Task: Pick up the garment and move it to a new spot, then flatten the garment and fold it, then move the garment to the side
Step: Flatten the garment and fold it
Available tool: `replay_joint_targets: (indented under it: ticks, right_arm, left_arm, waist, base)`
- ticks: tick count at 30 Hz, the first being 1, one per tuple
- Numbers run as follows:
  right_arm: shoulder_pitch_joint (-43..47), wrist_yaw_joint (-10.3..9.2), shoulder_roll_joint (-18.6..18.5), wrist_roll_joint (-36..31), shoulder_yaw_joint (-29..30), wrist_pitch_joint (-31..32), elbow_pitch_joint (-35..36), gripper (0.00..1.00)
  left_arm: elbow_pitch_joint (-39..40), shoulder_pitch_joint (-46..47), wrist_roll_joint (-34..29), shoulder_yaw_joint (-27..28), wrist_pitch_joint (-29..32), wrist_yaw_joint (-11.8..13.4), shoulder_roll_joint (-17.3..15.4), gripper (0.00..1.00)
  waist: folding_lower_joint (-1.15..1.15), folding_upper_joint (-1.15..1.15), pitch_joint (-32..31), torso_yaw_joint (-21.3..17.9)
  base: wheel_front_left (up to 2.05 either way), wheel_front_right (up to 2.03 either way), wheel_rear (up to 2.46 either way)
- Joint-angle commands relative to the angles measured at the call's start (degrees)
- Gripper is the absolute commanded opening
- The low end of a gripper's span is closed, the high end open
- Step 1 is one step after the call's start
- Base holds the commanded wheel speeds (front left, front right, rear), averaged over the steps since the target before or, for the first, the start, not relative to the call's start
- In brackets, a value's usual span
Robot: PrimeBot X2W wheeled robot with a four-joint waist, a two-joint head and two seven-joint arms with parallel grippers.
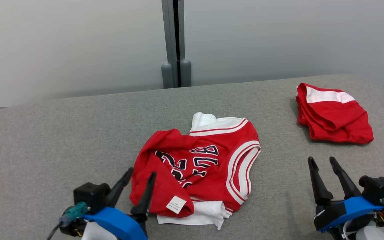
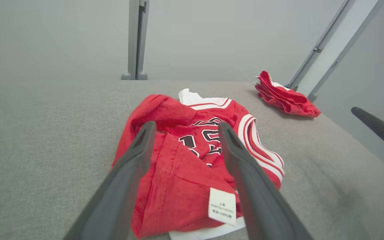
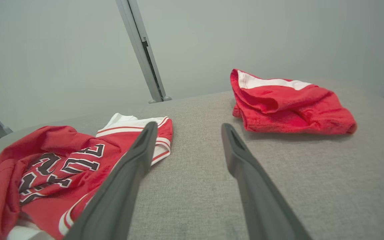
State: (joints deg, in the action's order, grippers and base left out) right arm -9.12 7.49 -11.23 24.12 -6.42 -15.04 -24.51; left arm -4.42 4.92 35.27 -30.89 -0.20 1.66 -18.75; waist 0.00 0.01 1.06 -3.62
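While both arms sit low at the near edge of the grey surface, the red jersey lies crumpled around the middle of that surface, closer to the near edge than to the far one. Dark numerals outlined in white face up on its chest. White-and-red striped trim runs along the armhole on its right side and along the neckline at its far end. A white layer protrudes from under the red fabric at the near hem and at the far end. A white label shows on the turned-over near hem.

Left claw: fingers spread apart, nothing clamped. It stands at the jersey's near left corner. In the left wrist view, the two fingers frame the turned-over hem and the label; whether the tips touch the fabric cannot be told.

Right claw: fingers spread apart, nothing clamped. It stands over bare surface toward the near right corner, well apart from the jersey.

A second red garment, folded and with a white band along its far side, rests near the far right corner, apart from the jersey. A grey post rises behind the far edge against a pale wall.
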Motion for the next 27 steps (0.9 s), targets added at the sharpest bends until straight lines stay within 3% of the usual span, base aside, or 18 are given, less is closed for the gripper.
replay_joint_targets:
  ticks: [1,6,11,20,22,23,24,26,27]
  right_arm:
    - [0.6,0.0,-0.9,0.4,0.3,-0.2,0.1,1.0]
    - [0.3,0.0,-1.3,0.7,0.1,-0.2,0.0,1.0]
    - [-1.3,0.0,-1.1,0.9,-1.4,-0.2,-0.5,1.0]
    - [-2.0,0.0,-1.9,1.4,-1.7,-0.2,-0.8,1.0]
    - [-1.9,0.0,-1.8,1.4,-1.6,-0.2,-0.9,1.0]
    - [-1.9,0.0,-1.8,1.4,-1.5,-0.2,-1.0,1.0]
    - [-1.9,0.0,-1.7,1.5,-1.5,-0.2,-1.1,1.0]
    - [-2.0,0.0,-1.5,1.4,-1.5,-0.2,-1.2,1.0]
    - [-2.1,0.0,-1.5,1.4,-1.4,-0.2,-1.2,1.0]
  left_arm:
    - [1.0,-0.1,0.9,1.4,-0.4,0.0,-0.6,1.0]
    - [0.7,0.8,2.1,0.9,4.0,0.0,-1.7,1.0]
    - [-7.0,4.3,2.0,-1.8,8.7,-1.6,-1.1,1.0]
    - [-15.2,8.4,3.4,-3.1,9.4,-4.6,1.2,1.0]
    - [-16.1,8.9,3.4,-3.3,9.2,-4.7,1.5,0.88]
    - [-16.7,9.0,3.4,-3.4,9.4,-4.6,1.6,0.77]
    - [-17.2,9.1,3.4,-3.5,9.7,-4.5,1.6,0.53]
    - [-18.1,9.6,3.3,-3.6,9.7,-4.6,1.7,0.44]
    - [-18.5,9.8,3.5,-3.6,9.6,-4.7,1.8,0.34]
  waist:
    - [0.0,-0.01,0.1,-0.2]
    - [0.0,-0.01,0.7,-0.9]
    - [0.0,-0.01,1.5,-2.0]
    - [0.0,-0.01,2.7,-3.8]
    - [0.0,-0.01,2.8,-3.9]
    - [0.0,-0.01,2.9,-3.8]
    - [0.0,-0.01,2.9,-3.8]
    - [0.0,-0.01,3.0,-3.6]
    - [0.0,-0.01,3.0,-3.4]
  base:
    - [0.0,0.0,0.0]
    - [0.0,0.0,0.0]
    - [0.0,0.0,0.0]
    - [0.0,0.0,0.0]
    - [0.0,0.0,0.0]
    - [0.0,0.0,0.0]
    - [0.0,0.0,0.0]
    - [0.0,0.0,0.0]
    - [0.0,0.0,0.0]
